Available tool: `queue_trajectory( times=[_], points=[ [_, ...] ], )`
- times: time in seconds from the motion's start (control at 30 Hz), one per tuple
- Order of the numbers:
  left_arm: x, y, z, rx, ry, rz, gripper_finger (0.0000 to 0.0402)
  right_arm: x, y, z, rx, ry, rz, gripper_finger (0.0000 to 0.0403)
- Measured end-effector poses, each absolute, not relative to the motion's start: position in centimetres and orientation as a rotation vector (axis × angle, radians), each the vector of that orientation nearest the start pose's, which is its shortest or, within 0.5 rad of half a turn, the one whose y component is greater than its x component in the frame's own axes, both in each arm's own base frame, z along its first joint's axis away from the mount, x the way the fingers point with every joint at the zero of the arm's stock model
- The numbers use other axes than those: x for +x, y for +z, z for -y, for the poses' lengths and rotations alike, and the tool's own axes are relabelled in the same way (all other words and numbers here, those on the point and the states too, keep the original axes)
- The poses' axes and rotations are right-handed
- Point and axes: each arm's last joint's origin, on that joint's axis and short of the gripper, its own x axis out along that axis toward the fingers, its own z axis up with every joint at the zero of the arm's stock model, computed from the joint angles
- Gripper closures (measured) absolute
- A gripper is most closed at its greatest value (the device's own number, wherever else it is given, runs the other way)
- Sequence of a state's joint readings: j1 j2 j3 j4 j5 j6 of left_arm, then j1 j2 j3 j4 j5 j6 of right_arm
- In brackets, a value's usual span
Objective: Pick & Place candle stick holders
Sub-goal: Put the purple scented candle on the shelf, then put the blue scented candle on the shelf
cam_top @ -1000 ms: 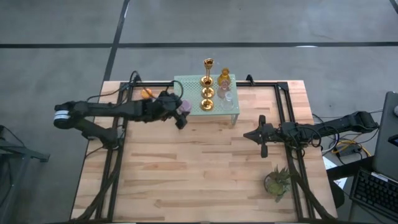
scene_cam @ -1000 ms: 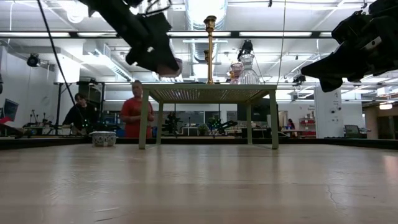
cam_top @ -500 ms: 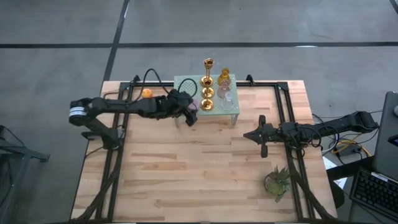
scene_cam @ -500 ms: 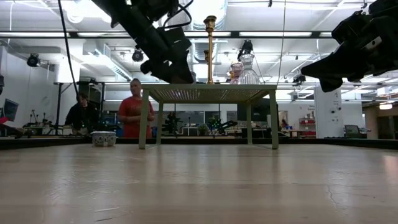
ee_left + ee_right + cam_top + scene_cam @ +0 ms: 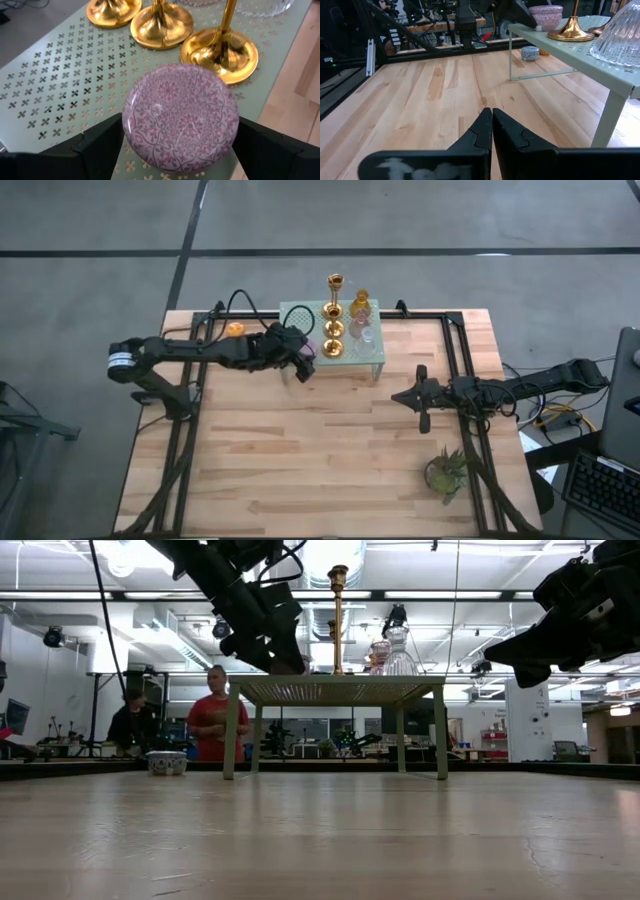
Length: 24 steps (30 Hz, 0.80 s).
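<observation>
Above, the left gripper reaches over the near-left corner of the rack, its fingers spread wide on either side of a purple cup. The cup sits between the two fingers on the rack's perforated top; whether the pads press its sides or stand just clear cannot be told. Just beyond the fingertips stand three gold holders, of which the nearest has its round base just beside the cup's rim, the next farther along and the third farthest. Clear cups and an amber cup occupy the rack's right side, past the gold row. An orange cup lies on the table behind the left arm, well apart from its fingers. The right gripper hovers over the table's right part with its fingers pressed together and nothing between them; the rack's edge lies ahead of its tips. A plant stands near the right arm.
</observation>
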<state>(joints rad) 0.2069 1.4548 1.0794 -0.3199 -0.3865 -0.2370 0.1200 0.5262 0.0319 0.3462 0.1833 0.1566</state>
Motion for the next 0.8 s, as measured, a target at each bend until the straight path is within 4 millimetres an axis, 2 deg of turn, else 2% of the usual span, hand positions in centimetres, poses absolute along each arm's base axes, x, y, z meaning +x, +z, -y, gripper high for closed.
queue_trajectory(
  times=[0.23,0.5,0.67,0.8],
  points=[
    [30.3,27.2,-7.5,-0.141,0.648,-0.638,0.0055,13.1,15.8,-1.0,0.134,-0.074,-0.142,0.0394],
    [30.6,29.0,-7.6,-0.086,0.636,-0.625,0.0055,13.1,15.8,-1.0,0.134,-0.075,-0.142,0.0394],
    [30.1,30.7,-7.6,-0.028,0.745,-0.667,0.0055,13.1,15.8,-1.0,0.134,-0.074,-0.142,0.0394],
    [28.9,31.4,-7.5,-0.019,0.809,-0.714,0.0055,13.1,15.8,-1.0,0.134,-0.075,-0.142,0.0394]
  ],
)
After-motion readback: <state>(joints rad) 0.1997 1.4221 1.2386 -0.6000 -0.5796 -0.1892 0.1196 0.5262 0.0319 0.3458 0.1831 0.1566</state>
